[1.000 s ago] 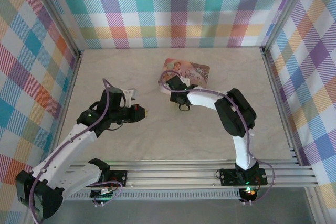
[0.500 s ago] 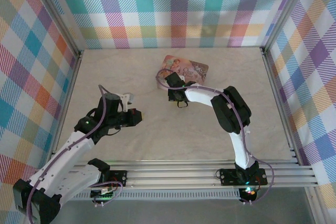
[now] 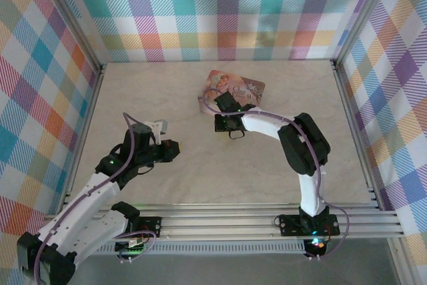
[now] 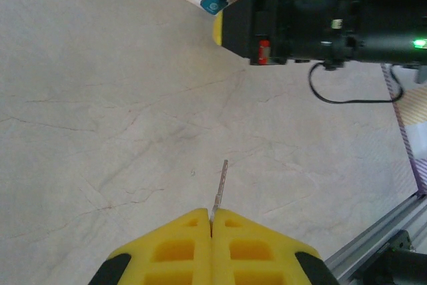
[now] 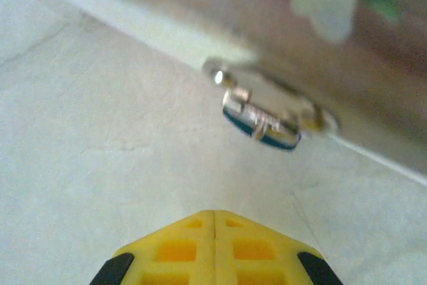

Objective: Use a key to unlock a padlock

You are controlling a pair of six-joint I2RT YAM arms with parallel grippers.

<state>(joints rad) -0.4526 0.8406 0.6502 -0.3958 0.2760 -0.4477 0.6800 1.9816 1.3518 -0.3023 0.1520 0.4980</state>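
Here, pale tabletop, plaid walls, left fingers pinching key, right fingers closed.

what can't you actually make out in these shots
- Small teal-blue padlock: the right wrist view is out of focus, so its keyhole and whether the shackle is latched can't be read.
- Thin metal key: in the left wrist view its head is buried between the shut yellow left fingers.
- Flat pink illustrated box: in the top view the right arm covers its near corner; the print is too small to read.
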